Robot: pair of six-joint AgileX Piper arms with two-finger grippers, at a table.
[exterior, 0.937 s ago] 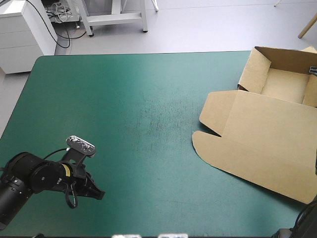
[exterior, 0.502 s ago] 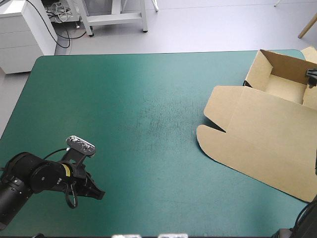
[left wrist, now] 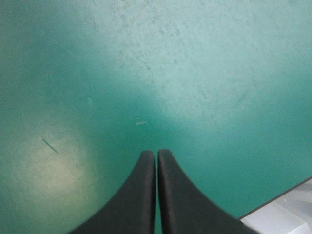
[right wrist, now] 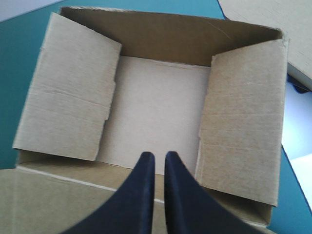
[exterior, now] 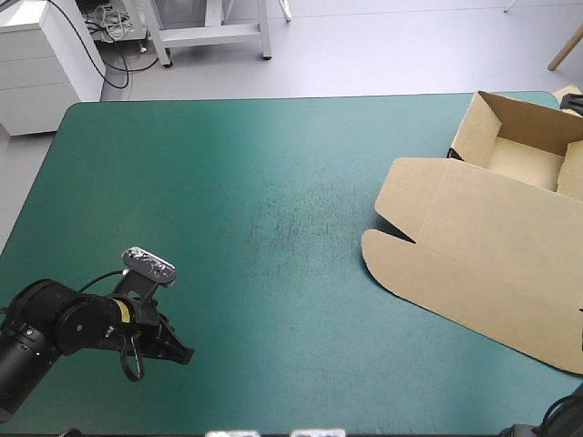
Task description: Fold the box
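Resting low over the near-left corner of the teal-green cover (exterior: 273,182), the left gripper (exterior: 179,353) has its black fingers pressed together into one pointed arch, with nothing between them. The cover under it is matte, with faint pale scratches toward the middle.

Farther right lies the box (exterior: 492,246), up against the right edge and reaching toward the far right corner. Its lid (exterior: 483,273) is spread flat on the cover, a broad smooth sheet of brown board with a rounded flap and a notch on its left side. Beyond it the tray (exterior: 524,155) stands open with its walls raised. Inside, two side flaps (right wrist: 68,87) lean against the walls, showing creases and corrugation lines. A corner of more brown board (exterior: 574,93) shows past the tray.

The right gripper (right wrist: 156,154) hangs above the tray's lid-side edge. Its fingers are drawn nearly together, and I see nothing caught between them.

To my eye the folding is almost finished. The next move probably calls for drawing the right gripper back from the box.
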